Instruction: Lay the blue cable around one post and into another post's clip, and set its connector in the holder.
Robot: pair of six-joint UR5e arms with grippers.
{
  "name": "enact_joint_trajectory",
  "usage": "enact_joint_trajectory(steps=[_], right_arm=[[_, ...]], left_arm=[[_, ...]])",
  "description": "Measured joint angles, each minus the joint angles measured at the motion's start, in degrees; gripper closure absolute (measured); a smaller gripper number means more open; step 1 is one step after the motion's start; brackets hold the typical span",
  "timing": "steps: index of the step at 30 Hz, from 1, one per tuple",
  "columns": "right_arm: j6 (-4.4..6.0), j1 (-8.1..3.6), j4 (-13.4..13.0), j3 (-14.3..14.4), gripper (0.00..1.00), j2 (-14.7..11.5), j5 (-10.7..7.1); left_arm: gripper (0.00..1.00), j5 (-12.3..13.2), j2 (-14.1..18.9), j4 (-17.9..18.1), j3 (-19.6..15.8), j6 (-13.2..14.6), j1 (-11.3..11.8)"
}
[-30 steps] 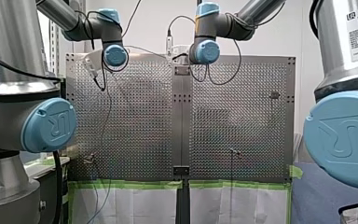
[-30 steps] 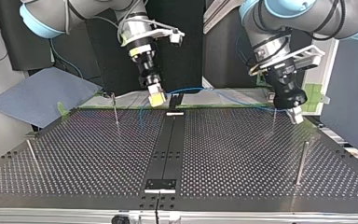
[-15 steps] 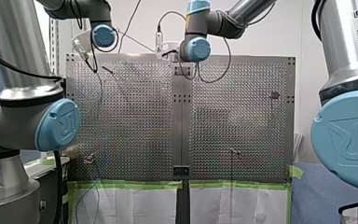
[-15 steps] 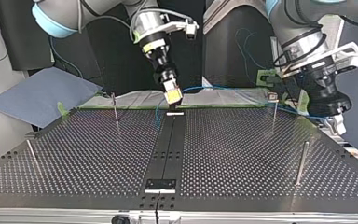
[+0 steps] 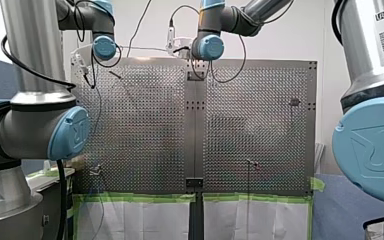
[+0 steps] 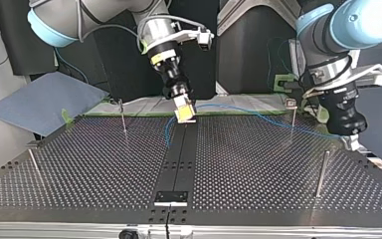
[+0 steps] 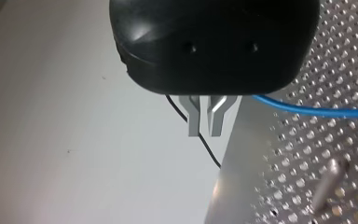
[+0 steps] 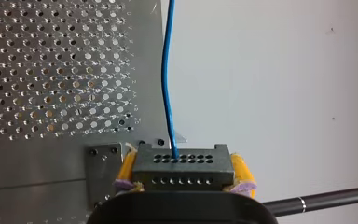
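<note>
Right wrist view: connector [image 8: 183,168] btwn jaws

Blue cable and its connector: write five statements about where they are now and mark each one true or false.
1. My right claw grips the connector between yellow pads. True.
2. The blue cable goes into one of the connector's holes. True.
3. The connector lies in the holder at the top view's near edge. False: it is in my right claw, far from that holder.
4. The cable is looped around the post at the top view's left. False: it hangs apart from that post.
5. From the connector, the cable runs to my left claw. True.
</note>
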Motion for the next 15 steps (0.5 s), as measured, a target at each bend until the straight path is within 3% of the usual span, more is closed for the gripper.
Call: enact_joint_trajectory(steps=[6, 15], right_arm=[[-0.72, 0.46, 1.97, -2.73, 1.00, 2.53, -0.05], [-0.64, 0.37, 2.19, -6.52, 1.00, 5.08, -0.22]], left_arm=[[0.87, 3.11, -2.44, -0.42, 1.53, -0.11, 3.11], [0.87, 7.59, -3.00, 0.69, 3.25, -1.66, 7.58]])
